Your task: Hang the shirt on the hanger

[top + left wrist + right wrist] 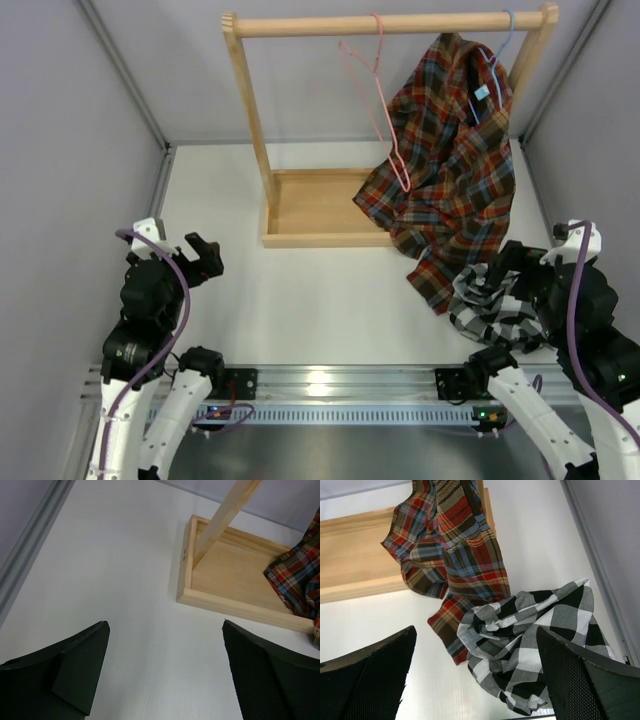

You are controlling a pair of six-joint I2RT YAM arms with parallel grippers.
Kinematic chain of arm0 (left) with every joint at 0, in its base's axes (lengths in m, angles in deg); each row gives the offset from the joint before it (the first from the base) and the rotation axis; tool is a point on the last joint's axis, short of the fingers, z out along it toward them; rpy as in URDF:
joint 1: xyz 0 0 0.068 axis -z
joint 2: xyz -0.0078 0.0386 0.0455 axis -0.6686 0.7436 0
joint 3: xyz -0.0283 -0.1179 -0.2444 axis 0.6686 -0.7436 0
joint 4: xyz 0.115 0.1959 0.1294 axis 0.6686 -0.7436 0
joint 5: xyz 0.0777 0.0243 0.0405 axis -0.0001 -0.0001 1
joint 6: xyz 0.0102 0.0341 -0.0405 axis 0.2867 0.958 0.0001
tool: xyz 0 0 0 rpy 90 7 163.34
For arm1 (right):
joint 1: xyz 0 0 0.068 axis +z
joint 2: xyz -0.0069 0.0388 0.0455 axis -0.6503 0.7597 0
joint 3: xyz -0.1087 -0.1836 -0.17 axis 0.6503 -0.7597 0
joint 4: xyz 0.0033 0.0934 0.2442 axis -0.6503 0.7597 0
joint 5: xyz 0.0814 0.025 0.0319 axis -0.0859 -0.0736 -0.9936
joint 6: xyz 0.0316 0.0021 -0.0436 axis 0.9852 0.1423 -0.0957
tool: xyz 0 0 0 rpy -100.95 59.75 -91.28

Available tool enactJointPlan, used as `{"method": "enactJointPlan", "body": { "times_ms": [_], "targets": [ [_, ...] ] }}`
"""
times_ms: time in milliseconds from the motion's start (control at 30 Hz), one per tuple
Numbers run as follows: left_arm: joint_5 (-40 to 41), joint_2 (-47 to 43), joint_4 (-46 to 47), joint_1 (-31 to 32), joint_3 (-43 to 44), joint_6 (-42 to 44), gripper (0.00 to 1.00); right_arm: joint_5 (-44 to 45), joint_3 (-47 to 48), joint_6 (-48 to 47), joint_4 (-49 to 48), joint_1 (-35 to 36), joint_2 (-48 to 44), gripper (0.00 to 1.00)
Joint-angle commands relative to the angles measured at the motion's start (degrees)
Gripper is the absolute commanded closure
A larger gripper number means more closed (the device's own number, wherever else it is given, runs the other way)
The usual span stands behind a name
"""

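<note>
The black-and-white checked shirt (492, 308) lies crumpled on the table at the near right, also in the right wrist view (535, 645). The pink hanger (375, 95) hangs empty by its hook from the wooden rail. My right gripper (515, 262) is open and hovers high above the shirt, jaws wide apart (475, 680). My left gripper (200, 258) is open and empty at the near left, over bare table (165, 680).
A wooden rack (385, 24) with a tray base (310, 205) stands at the back; its base also shows in the left wrist view (235, 575). A red plaid shirt (450, 170) on a light blue hanger (495, 60) drapes down onto the table, touching the checked shirt.
</note>
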State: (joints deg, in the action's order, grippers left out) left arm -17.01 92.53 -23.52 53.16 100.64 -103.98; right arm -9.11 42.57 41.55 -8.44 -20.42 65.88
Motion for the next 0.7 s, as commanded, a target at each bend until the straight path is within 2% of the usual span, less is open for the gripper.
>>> {"method": "enactJointPlan", "body": {
  "times_ms": [0,67,133,267,367,500,667],
  "targets": [
    [-0.49,-0.67,2.92,0.14,-0.32,-0.39,0.02,-1.97,1.45,2.25,1.32,0.86,0.48,0.0],
    [-0.22,-0.84,3.09,0.14,-0.32,-0.39,0.02,-1.19,1.1,4.97,0.79,0.87,0.13,0.01],
    [-0.22,-1.02,3.09,0.14,-0.32,-0.47,0.02,1.01,-0.13,12.09,0.61,0.86,-0.31,0.01],
    [-0.57,-0.93,3.18,0.14,-0.49,-0.56,0.02,1.18,-6.27,20.79,-2.46,0.86,-1.02,0.01],
    [-0.84,-1.28,3.44,0.22,-0.67,-0.56,0.02,5.22,-10.76,31.32,-0.8,0.86,0.39,0.0],
    [-1.54,-1.11,4.06,0.49,-0.76,-0.3,0.02,6.8,-21.37,46.26,-0.88,0.86,-1.54,0.0],
    [-1.89,-1.02,4.06,1.01,-0.85,-0.3,0.02,15.06,-25.71,49.99,-0.79,0.86,0.81,0.01]
  ]
}}
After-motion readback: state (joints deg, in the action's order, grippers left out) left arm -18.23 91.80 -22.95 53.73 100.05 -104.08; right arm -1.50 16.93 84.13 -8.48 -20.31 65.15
